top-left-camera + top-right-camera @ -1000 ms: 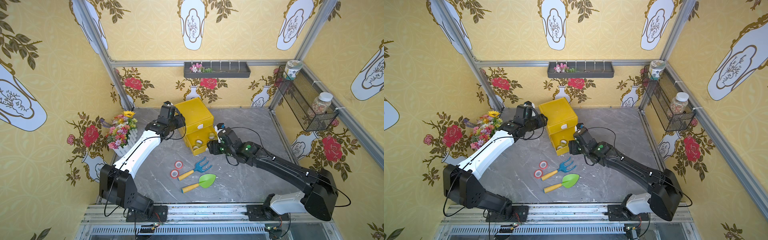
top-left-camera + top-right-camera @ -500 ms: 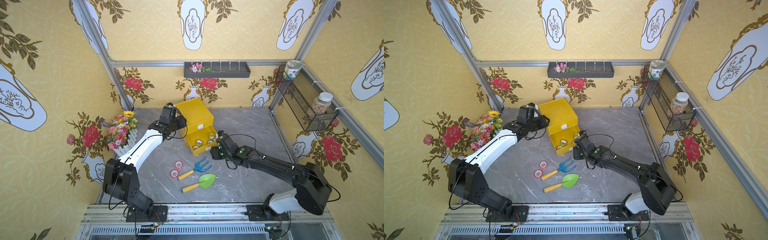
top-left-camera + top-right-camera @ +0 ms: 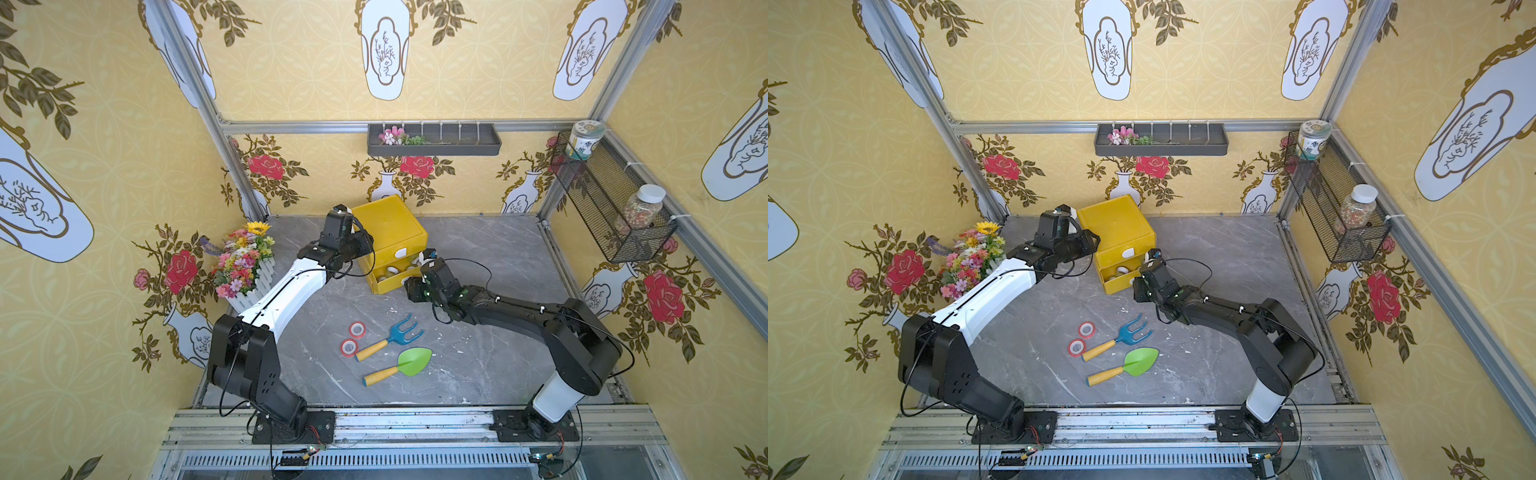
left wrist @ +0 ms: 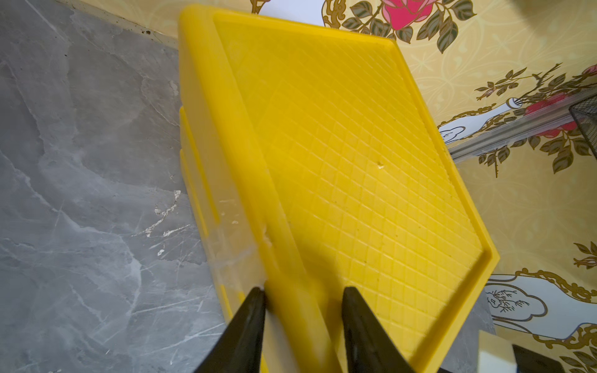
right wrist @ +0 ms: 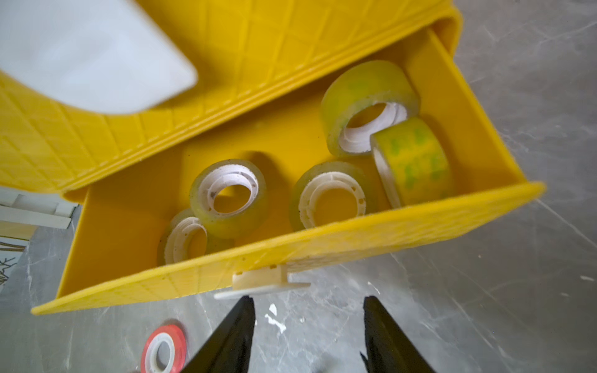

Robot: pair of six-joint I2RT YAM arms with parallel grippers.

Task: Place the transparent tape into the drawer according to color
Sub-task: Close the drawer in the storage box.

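Observation:
The yellow cabinet (image 3: 388, 226) has its lower drawer (image 5: 323, 245) pulled open. Several yellowish-green transparent tape rolls (image 5: 368, 106) lie inside it. Two red rolls (image 3: 357, 329) (image 3: 349, 347) lie on the floor in both top views, and one of them (image 5: 164, 348) shows in the right wrist view. My left gripper (image 4: 303, 294) is closing on the cabinet's top rim (image 4: 232, 135). My right gripper (image 5: 308, 302) is open just in front of the drawer's white handle (image 5: 261, 281), with bare floor between its fingers.
A blue toy fork (image 3: 401, 334) and a green trowel (image 3: 409, 361) lie beside the red rolls. A flower pot (image 3: 245, 262) stands by the left wall. A wire basket (image 3: 611, 212) with jars hangs on the right wall, and a dark shelf (image 3: 434, 139) on the back wall.
My left gripper has been closing on the cabinet's rim. My right gripper's jaws have narrowed, and it has shifted left along the drawer front to the handle.

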